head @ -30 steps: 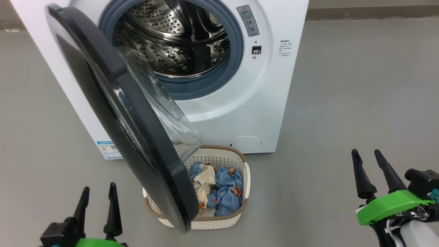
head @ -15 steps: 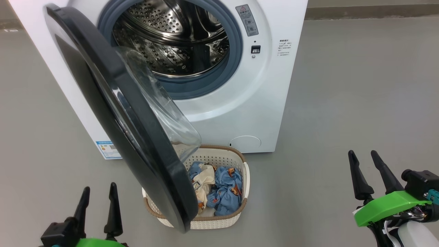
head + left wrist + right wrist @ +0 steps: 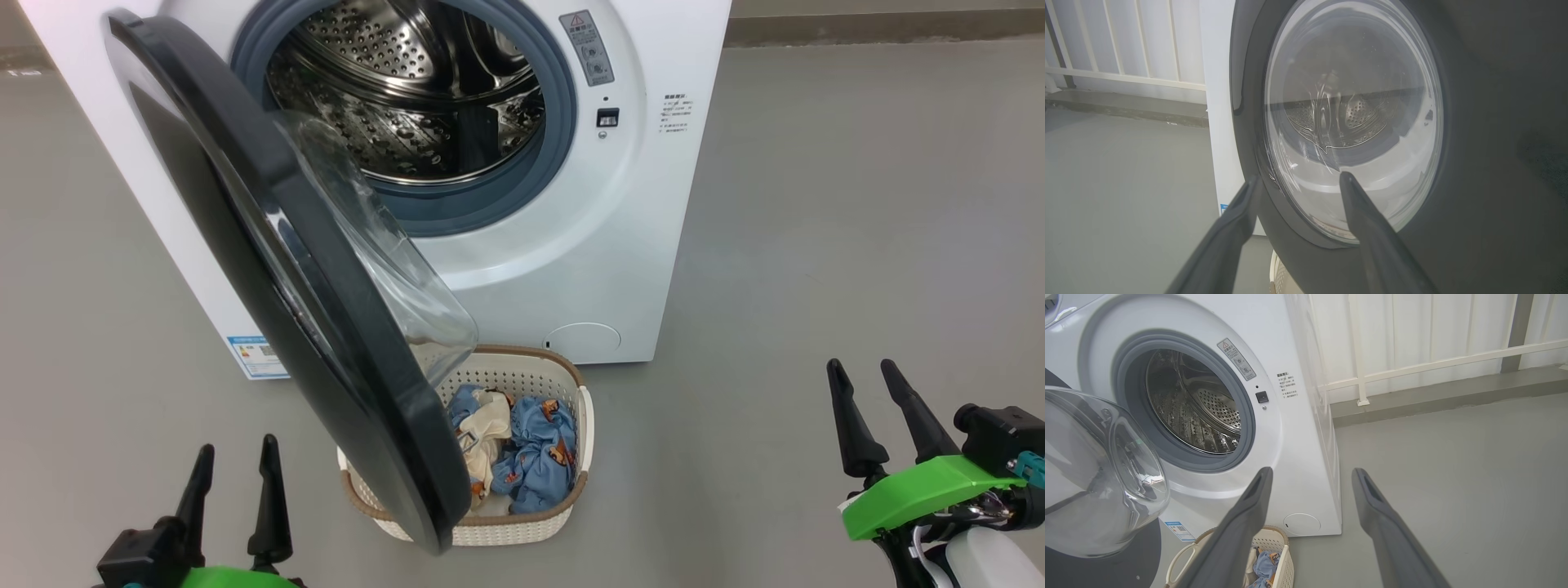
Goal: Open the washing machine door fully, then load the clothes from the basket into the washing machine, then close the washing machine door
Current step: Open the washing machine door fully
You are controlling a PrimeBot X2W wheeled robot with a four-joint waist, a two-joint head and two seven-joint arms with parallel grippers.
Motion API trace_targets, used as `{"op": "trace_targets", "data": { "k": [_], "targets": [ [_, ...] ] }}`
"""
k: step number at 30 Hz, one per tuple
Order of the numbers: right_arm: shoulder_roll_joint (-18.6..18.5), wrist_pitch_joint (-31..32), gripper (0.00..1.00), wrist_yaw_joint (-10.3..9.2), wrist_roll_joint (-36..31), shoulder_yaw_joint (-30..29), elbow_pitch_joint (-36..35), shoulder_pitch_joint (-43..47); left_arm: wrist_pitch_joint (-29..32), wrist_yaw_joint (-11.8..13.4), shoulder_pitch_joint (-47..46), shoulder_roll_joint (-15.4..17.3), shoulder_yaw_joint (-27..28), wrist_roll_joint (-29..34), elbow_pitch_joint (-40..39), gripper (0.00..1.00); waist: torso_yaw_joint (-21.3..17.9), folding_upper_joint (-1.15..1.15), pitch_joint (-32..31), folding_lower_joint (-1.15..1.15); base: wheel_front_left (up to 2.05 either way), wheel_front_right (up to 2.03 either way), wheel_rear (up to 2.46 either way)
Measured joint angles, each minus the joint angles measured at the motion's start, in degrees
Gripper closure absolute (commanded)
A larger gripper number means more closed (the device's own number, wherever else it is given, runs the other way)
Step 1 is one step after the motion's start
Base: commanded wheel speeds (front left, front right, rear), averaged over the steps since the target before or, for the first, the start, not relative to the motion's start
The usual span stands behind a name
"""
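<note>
Door: half-open, just ahead of left end effector, overhanging basket, so blocking access. Clothes: heaped in basket, ahead-left of right end effector. Both: fingers apart, empty, likely readied for door.

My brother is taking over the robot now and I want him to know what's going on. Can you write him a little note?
Left pincer: open, empty, low, facing the outer side of the washing machine door, not touching it.
Right pincer: open, empty, off to the right above bare floor.
Things: the door stands partly open, overhanging the basket on the floor before the washing machine; the clothes lie in the basket; the drum looks empty.
Done: door unlatched and partly open.
To do: swing the door fully open, load the clothes into the drum, close the door.
</note>
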Motion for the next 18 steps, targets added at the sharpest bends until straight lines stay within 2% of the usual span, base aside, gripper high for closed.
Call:
{"op": "trace_targets", "data": {
  "k": [18],
  "targets": [
    [-0.03, -0.01, 0.00, 0.00, -0.42, 0.32, 0.87, -0.02, 0.00, 0.00, 0.00, -0.01, 0.01, 0.00, -0.02, 0.00, 0.10, 0.00, -0.17, 0.00, 0.00, 0.00, 0.00]
  ]
}}
